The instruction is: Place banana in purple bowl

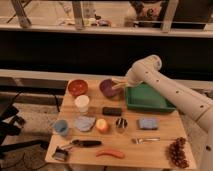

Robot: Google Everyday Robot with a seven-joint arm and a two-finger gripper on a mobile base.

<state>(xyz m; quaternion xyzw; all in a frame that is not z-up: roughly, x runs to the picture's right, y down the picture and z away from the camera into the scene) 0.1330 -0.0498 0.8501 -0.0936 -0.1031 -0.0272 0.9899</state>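
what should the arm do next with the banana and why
Probably ease the gripper further over the purple bowl before letting go: it hangs at the rim beside the green tray, with the banana at its tip seemingly across that rim, not clearly inside.

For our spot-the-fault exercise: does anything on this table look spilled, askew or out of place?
Nothing stands out: no spill or tipped item shows on the table. The only unsettled thing is the banana, poking over the rim of the purple bowl, with the tool at its end.
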